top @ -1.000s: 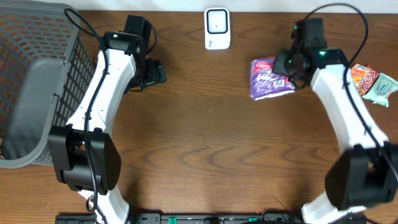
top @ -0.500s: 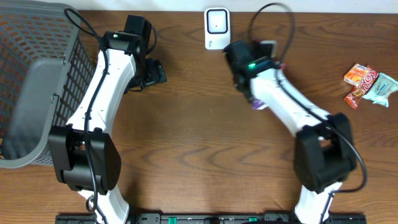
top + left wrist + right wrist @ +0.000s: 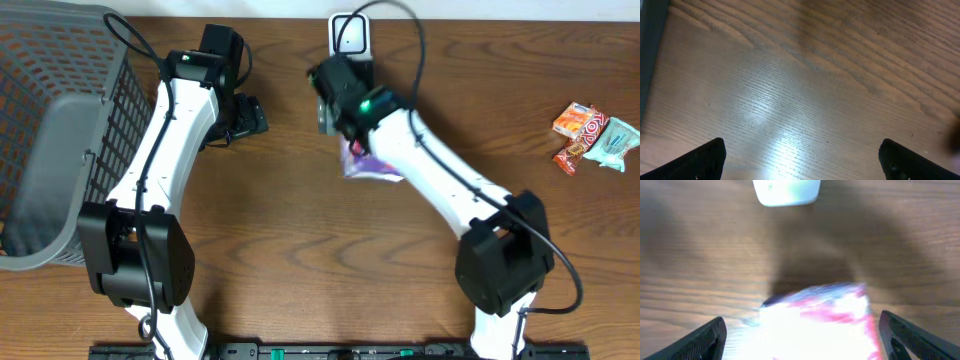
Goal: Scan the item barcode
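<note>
Fingers [image 3: 702,342] of right gripper [image 3: 800,325] spread wide, pinching nothing | purple packet [image 3: 815,315] lies loose between them on table [image 3: 690,255], near white scanner [image 3: 786,190] | left gripper [image 3: 800,150] spread, idle over bare wood | step: likely presenting packet; next needs barcode turned toward scanner

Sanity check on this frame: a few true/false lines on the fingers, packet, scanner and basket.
1. The left fingers are spread over bare table, with nothing between them. True.
2. The right fingers are clamped shut on the purple packet. False: they stand wide apart, with the packet blurred between them.
3. The purple packet is in the basket. False: it is below the right arm, just in front of the white scanner.
4. A few snack packs lie at the table's right side, away from both arms. True.
</note>
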Motion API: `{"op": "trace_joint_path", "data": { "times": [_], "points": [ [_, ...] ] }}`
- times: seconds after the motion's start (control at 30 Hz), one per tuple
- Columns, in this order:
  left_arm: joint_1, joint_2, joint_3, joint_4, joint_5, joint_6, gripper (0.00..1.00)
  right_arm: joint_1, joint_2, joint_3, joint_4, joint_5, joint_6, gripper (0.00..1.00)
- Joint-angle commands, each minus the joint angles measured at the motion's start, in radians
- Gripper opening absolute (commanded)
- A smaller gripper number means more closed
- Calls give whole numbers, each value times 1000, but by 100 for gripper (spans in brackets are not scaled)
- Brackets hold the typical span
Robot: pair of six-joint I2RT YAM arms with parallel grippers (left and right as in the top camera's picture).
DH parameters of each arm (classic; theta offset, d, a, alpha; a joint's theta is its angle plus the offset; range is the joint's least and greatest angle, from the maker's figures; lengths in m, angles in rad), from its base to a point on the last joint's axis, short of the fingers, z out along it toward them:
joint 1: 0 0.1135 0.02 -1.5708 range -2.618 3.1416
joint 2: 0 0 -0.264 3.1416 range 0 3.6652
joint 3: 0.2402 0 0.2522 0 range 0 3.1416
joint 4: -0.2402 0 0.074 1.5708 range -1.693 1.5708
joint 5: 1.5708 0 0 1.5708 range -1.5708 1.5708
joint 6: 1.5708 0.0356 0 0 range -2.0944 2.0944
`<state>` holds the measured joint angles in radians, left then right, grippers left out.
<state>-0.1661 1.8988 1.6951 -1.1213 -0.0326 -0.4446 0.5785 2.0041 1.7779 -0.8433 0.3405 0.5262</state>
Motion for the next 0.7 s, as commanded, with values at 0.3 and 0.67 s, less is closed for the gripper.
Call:
{"op": "trace_joint_path", "data": {
  "times": [0.3,0.67],
  "points": [
    [4,-11,-2,-3,-13,6,98,-330,0,16,-135,-576,-145,87],
    [4,-11,-2,-3,-13,6,98,-397,12,-418,278,-957,-164,77]
  ]
}}
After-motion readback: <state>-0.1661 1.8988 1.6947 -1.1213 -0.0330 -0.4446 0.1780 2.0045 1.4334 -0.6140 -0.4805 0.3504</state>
